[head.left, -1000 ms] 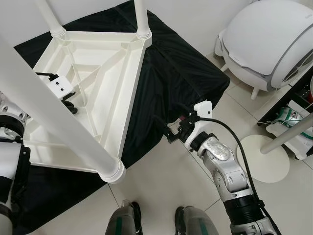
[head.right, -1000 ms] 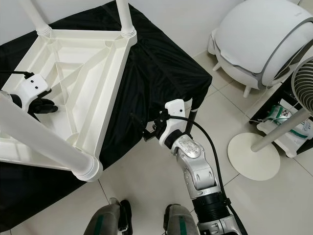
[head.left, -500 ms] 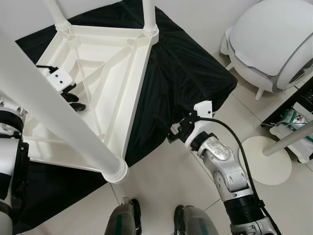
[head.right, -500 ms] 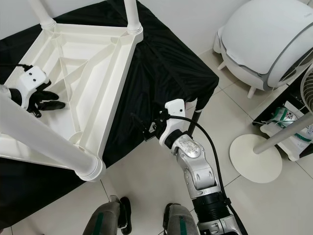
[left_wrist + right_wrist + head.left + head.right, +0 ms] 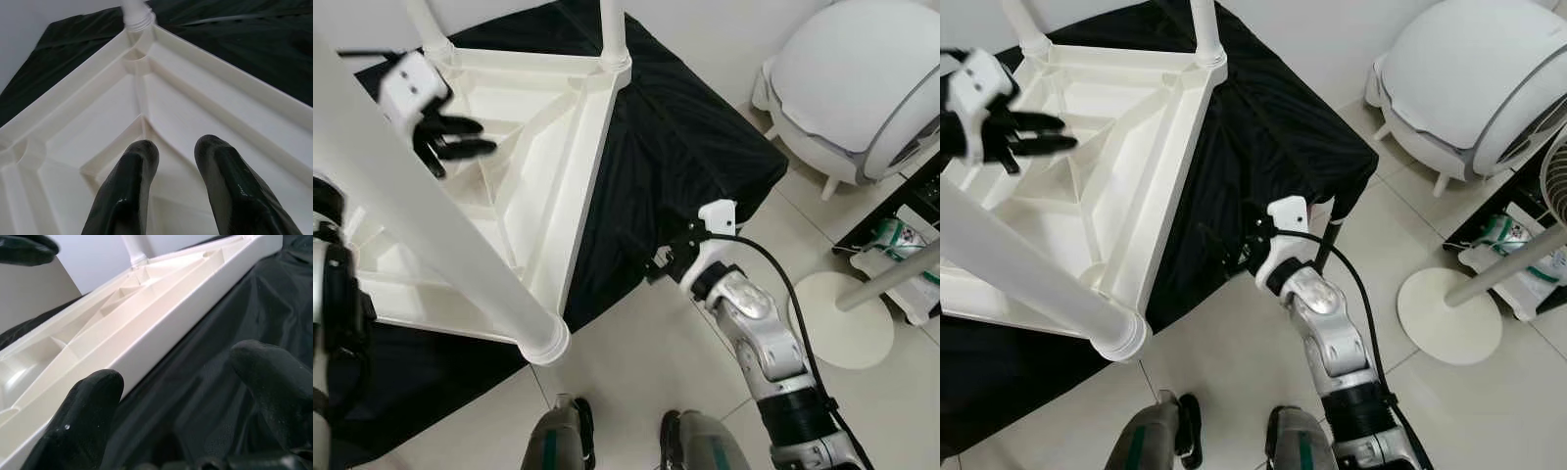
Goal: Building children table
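The white plastic table [image 5: 499, 186] lies upside down on the black cloth [image 5: 675, 147], legs up; it looks stiff, light and slick, so take it by a rim or rib. Your left gripper [image 5: 450, 145] hovers over the underside with a narrow gap between fingers and holds nothing, while your right gripper [image 5: 181, 396] sits at the cloth edge, spread wide and empty.

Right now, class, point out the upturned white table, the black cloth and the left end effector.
upturned white table [image 5: 543, 186], left eye view, ribbed underside.
black cloth [image 5: 675, 147], left eye view, bare fold.
left end effector [image 5: 481, 136], left eye view, between fingertips.
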You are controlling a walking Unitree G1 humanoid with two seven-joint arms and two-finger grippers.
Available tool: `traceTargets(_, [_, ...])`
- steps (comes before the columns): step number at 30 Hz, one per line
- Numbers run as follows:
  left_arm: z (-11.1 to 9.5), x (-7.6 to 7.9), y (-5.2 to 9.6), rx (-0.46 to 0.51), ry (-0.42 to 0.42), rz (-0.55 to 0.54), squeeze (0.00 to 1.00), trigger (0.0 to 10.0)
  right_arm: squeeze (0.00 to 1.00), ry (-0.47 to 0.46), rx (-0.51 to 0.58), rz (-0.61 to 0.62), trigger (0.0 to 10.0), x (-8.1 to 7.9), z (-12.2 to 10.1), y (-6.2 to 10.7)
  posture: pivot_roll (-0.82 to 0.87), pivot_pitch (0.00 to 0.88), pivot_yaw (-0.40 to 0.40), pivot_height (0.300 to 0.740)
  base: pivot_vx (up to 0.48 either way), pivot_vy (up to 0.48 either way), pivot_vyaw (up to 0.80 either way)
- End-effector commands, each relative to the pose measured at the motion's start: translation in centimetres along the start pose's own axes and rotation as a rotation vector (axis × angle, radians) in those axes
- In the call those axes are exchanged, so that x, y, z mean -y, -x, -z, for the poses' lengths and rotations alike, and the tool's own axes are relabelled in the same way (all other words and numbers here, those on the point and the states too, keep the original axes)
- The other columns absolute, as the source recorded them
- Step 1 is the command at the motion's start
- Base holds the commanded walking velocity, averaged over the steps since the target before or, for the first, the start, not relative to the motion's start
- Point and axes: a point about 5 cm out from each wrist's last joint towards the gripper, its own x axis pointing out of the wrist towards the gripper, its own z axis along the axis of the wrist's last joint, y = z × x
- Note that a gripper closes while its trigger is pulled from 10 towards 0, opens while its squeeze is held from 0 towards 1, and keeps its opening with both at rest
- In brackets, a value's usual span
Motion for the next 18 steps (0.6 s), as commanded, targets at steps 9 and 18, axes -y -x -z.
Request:
traceTargets(9, [5.4, -1.9, 4.0, -0.103, 0.198, -0.5, 0.0, 10.0, 0.0, -0.004, 0.016, 0.011, 10.0, 0.2, -0.2, -0.5, 0.01, 0.081, 0.06, 0.74, 0.0, 0.0, 0.0])
traceTargets(18, [4.8, -1.1, 3.2, 0.027, 0.219, -0.421, 0.0, 10.0, 0.0, -0.015, 0.008, 0.171, 10.0, 2.1, -0.1, -1.0, 0.02, 0.08, 0.065, 0.74, 0.0, 0.0, 0.0])
